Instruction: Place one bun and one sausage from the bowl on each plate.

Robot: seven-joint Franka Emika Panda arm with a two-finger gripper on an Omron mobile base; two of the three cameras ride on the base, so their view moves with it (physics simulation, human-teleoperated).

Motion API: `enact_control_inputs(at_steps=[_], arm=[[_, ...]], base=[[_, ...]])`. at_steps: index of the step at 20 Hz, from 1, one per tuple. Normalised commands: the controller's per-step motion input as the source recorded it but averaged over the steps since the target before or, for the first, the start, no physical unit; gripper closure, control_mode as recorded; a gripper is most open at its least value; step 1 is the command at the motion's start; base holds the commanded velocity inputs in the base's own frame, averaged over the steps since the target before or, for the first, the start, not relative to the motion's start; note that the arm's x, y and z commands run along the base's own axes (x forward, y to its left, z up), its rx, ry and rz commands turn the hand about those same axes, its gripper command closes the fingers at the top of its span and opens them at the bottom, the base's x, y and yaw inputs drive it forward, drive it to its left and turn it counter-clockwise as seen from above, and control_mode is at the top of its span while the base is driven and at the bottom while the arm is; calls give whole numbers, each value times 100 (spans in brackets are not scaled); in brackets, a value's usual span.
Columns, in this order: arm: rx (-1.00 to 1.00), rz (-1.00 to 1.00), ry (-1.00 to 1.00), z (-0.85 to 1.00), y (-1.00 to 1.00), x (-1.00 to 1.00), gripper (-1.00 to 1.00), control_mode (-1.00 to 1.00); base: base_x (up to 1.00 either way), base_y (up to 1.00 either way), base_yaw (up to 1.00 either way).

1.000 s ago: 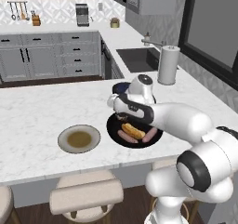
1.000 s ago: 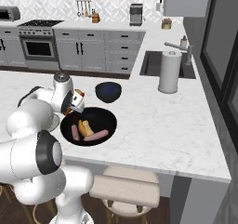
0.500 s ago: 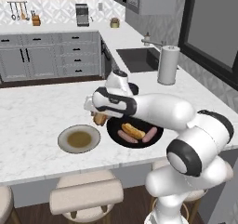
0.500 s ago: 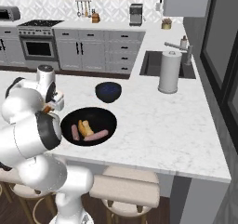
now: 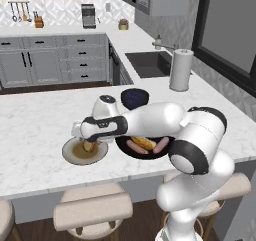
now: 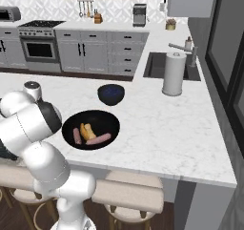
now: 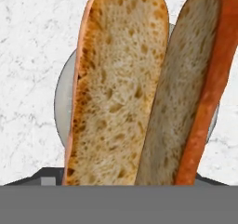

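Golden-brown and split down its length, the bun (image 7: 139, 88) hangs in the tool (image 5: 86, 144), which is clamped on it with the jaws standing wide across its width. In the hand view its 2 cut halves run up and away from the tool, so its long axis lies along the tool's own line, pointing down at what is below. What is below is the plate (image 5: 70, 155) with the grey rim and olive-brown centre: in the left base view the bun's tip sits right over that centre, and in the hand view the grey rim curves out from behind the bun on both sides. So the plate lies straight ahead of the tool, and the release calls for little sideways correction, only a short drop. Whether the bun already touches the plate I cannot tell.

The bowl (image 6: 109, 119) sits just to the right of the plate on the desk (image 6: 162, 129), with 1 bun and 2 sausages (image 6: 98, 139) left in it.
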Motion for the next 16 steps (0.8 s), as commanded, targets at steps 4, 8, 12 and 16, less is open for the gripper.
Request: enact_control_inputs(at_steps=[4,8,12,16], arm=[[0,0,1,-31,46,27,100,-100],[0,-4,3,-33,31,35,-100,-100],[0,-5,1,-24,9,35,-100,-100],[0,-3,0,-3,0,7,-100,-100]], base=[[0,0,0],[0,0,0],[0,0,0],[0,0,0]])
